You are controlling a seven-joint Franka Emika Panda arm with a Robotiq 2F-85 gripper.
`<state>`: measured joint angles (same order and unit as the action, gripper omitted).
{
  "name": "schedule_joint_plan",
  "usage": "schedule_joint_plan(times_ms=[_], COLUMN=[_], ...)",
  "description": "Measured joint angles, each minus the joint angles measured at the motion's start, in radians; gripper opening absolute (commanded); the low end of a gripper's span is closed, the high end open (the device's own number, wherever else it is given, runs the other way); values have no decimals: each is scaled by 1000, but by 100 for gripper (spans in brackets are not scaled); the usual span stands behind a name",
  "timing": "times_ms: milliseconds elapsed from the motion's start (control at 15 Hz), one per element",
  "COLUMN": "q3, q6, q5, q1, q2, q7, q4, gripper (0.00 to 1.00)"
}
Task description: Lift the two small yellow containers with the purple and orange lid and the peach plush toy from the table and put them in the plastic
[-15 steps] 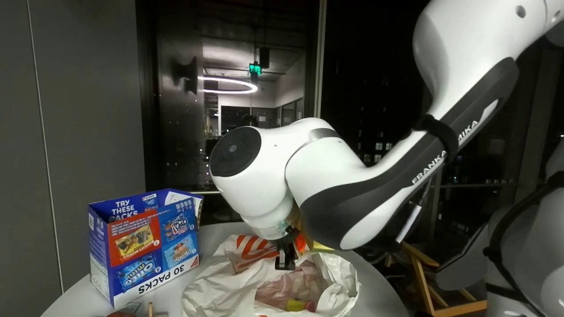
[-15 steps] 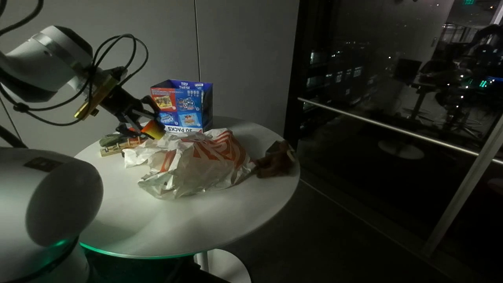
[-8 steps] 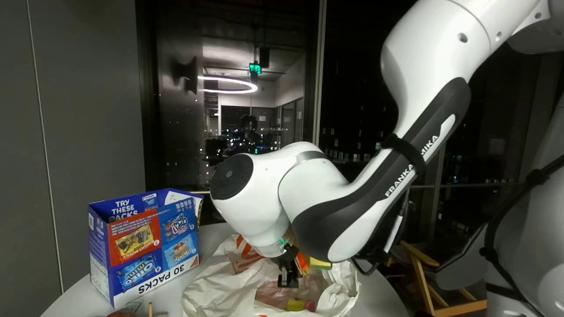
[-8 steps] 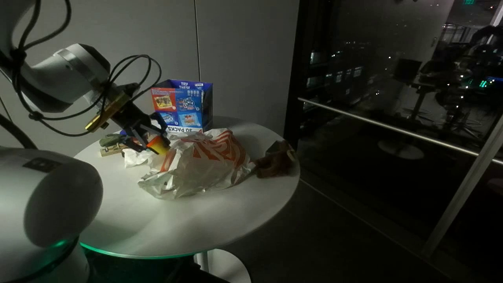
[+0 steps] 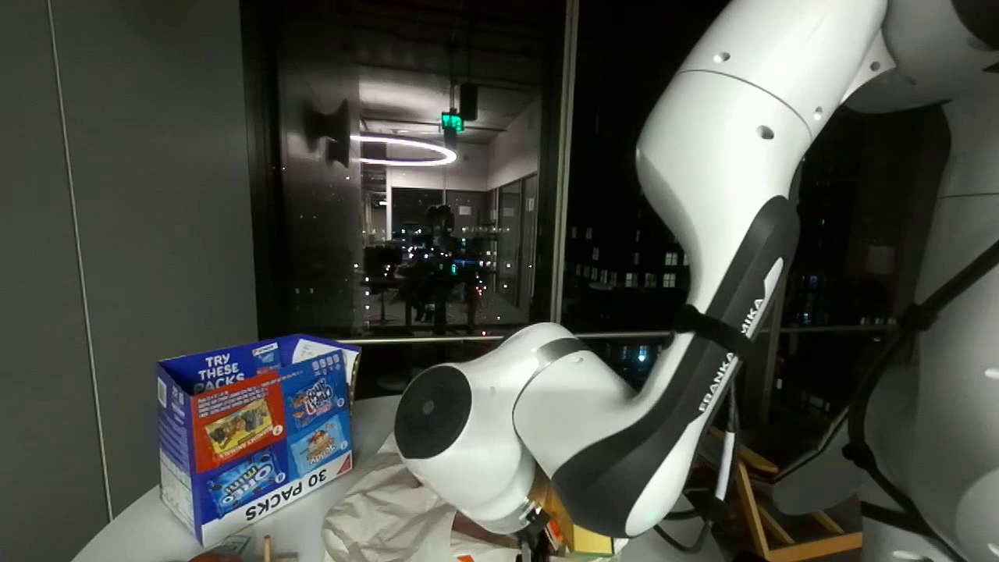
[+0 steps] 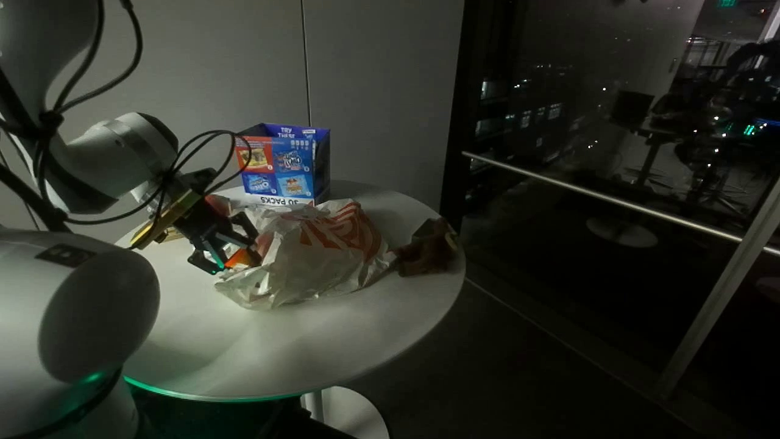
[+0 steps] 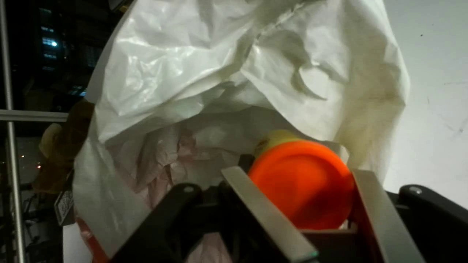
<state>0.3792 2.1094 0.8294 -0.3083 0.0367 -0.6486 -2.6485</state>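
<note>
Evidently, the orange-lidded container (image 7: 300, 182) is gripped by the claw (image 6: 239, 262) at the mouth of the plastic bag (image 6: 320, 256). It is judged light, stiff and smooth, so best held across its round sides.

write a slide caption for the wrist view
The gripper holds a yellow container, orange lid toward the camera, at the mouth of a crumpled white plastic bag.

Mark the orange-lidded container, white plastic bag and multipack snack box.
Orange-lidded container (image 7: 301, 184), wrist view: middle of its lid.
White plastic bag (image 6: 318, 268), in an exterior view: its crumpled outer side.
Multipack snack box (image 5: 269, 441), in an exterior view: printed front panel.
</note>
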Motion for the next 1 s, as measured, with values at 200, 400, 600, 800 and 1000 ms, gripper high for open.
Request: schedule_joint_plan(times_ms=[200, 400, 600, 800, 1000], q3=[13, 48, 104, 80, 53], q6=[29, 77, 47, -32, -63], q5=[24, 18, 21, 80, 156], q1=[-28, -76, -145, -134, -112], q2=[-22, -38, -28, 54, 126], q7=[-74, -148, -203, -117, -67], q4=[-40, -99, -104, -46, -2], gripper=[98, 100, 100, 100, 100])
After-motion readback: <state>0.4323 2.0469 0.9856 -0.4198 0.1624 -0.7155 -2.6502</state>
